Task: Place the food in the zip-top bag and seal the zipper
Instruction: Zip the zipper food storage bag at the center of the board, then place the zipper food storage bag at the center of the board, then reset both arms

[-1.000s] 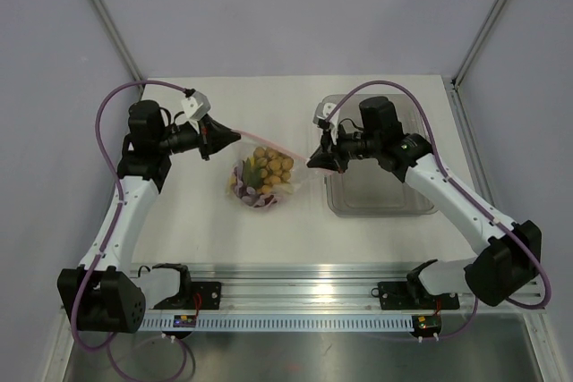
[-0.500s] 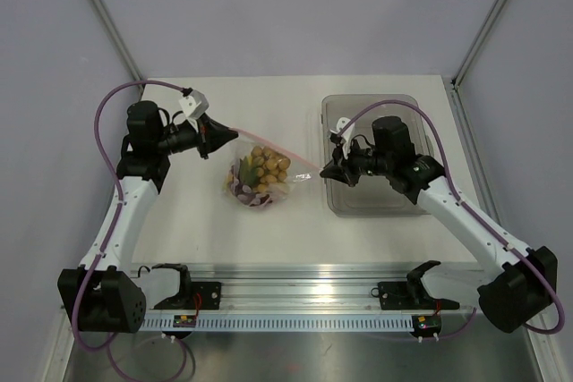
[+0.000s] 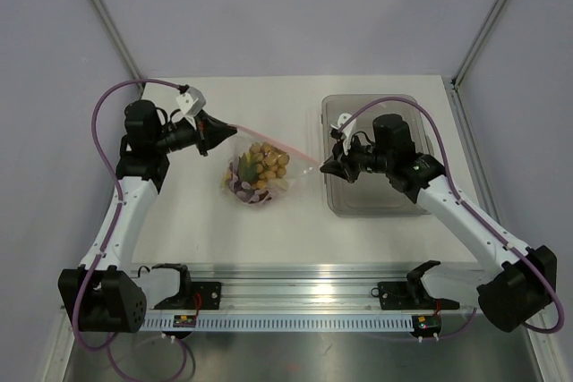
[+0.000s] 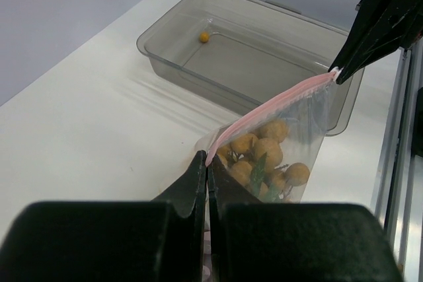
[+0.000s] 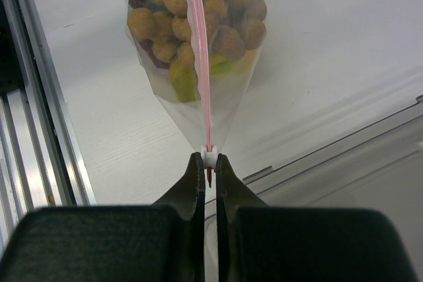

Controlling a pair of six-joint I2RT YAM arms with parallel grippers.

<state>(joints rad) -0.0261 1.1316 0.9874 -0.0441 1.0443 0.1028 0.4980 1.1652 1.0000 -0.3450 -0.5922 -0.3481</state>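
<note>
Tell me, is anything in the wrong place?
Yes. One small orange fruit lies alone in the clear tray, while the other food is inside the zip-top bag, gripped at its zipper ends by the left pincer and right pincer.

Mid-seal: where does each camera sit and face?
Top external: overhead behind the bases, looking down at the table, left arm, right arm, zip-top bag and clear tray.
Left wrist: behind the shut left gripper, facing along the zipper toward the right gripper and tray.
Right wrist: behind the right gripper, facing along the zipper toward the food.
Both wrist views share the zipper.
</note>
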